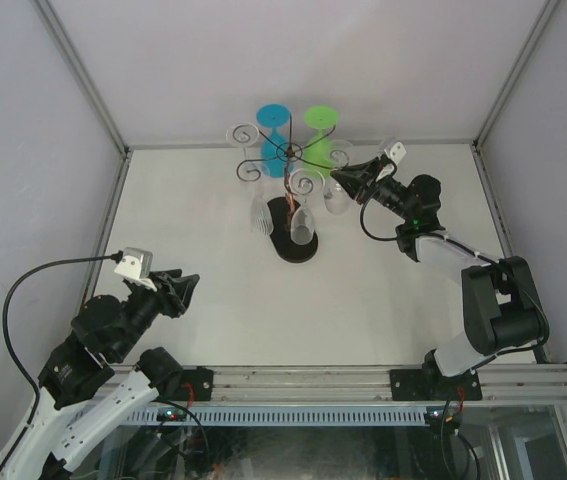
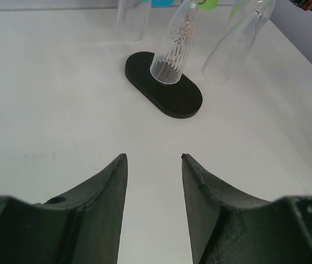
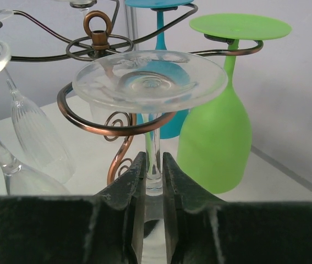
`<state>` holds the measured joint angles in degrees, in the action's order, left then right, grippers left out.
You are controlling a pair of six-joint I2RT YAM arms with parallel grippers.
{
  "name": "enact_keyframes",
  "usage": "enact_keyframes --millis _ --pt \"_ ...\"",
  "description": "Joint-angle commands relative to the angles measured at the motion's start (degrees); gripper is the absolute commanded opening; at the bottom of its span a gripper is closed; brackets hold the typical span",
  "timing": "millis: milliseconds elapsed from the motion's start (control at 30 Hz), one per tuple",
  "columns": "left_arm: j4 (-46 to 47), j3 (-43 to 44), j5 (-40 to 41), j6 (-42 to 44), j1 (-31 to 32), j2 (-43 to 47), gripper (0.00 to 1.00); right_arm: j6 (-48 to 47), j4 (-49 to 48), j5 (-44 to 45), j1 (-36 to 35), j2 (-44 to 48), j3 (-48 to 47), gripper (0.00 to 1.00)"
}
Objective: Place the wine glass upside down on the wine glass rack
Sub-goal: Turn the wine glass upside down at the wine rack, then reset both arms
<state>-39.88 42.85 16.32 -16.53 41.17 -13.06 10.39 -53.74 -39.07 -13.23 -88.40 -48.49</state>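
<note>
The wine glass rack (image 1: 288,152) stands at the middle back on its black oval base (image 1: 296,248). My right gripper (image 3: 154,157) is shut on the stem of a clear wine glass (image 3: 150,82), held upside down. Its stem passes inside a coppery scroll arm (image 3: 89,124) and its foot lies just above the curl; I cannot tell whether it rests on it. In the top view the right gripper (image 1: 339,180) is at the rack's right side. My left gripper (image 1: 185,290) is open and empty, high over the table, front left of the base (image 2: 172,96).
A green glass (image 3: 215,143) and a blue glass (image 3: 167,124) hang upside down on the rack's far arms. Other clear glasses hang there too, one ribbed (image 2: 172,49) over the base. Enclosure walls close the back and sides.
</note>
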Motion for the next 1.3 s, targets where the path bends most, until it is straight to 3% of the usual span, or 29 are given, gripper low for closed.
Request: enact_keyframes --millis 0,300,533,700,767,867,900,933,1100,1267 --pt "2.79 -1.71 0.46 -0.34 -0.30 0.41 0.49 -1.08 -0.47 1.80 -0.21 0.43 -2.73 0.15" --pt "2.79 -1.71 0.47 -0.34 -0.28 0.53 0.49 -2.49 1.39 1.80 -0.21 1.87 -2.93 0.28" --pt "2.79 -1.72 0.72 -0.42 -0.30 1.06 0.49 -5.88 6.77 1.90 -0.21 5.18 -2.72 0.48" --pt "2.77 -1.77 0.90 -0.43 -0.30 1.49 0.50 -7.67 9.58 3.79 -0.13 8.77 -1.08 0.55" --pt "2.79 -1.81 1.18 -0.51 -0.30 1.69 0.50 -8.20 11.58 4.99 -0.13 10.72 -0.19 0.64" --pt "2.70 -1.83 1.62 -0.69 -0.25 2.16 0.51 -8.37 14.60 7.28 -0.12 14.49 1.78 0.83" --pt "2.66 -1.87 1.92 -0.81 -0.29 2.35 0.52 -8.49 16.41 8.32 -0.19 16.14 2.32 0.97" --pt "2.62 -1.89 2.34 -0.90 -0.30 2.60 0.52 -8.74 18.67 9.22 -0.21 17.91 2.88 0.99" --pt "2.23 -1.98 4.79 -1.58 -0.30 3.59 0.55 -7.16 32.05 20.20 -0.74 31.10 7.38 1.00" --pt "2.04 -1.75 6.71 -1.83 -0.29 3.39 0.57 1.11 45.51 28.76 -0.15 44.85 10.98 1.00"
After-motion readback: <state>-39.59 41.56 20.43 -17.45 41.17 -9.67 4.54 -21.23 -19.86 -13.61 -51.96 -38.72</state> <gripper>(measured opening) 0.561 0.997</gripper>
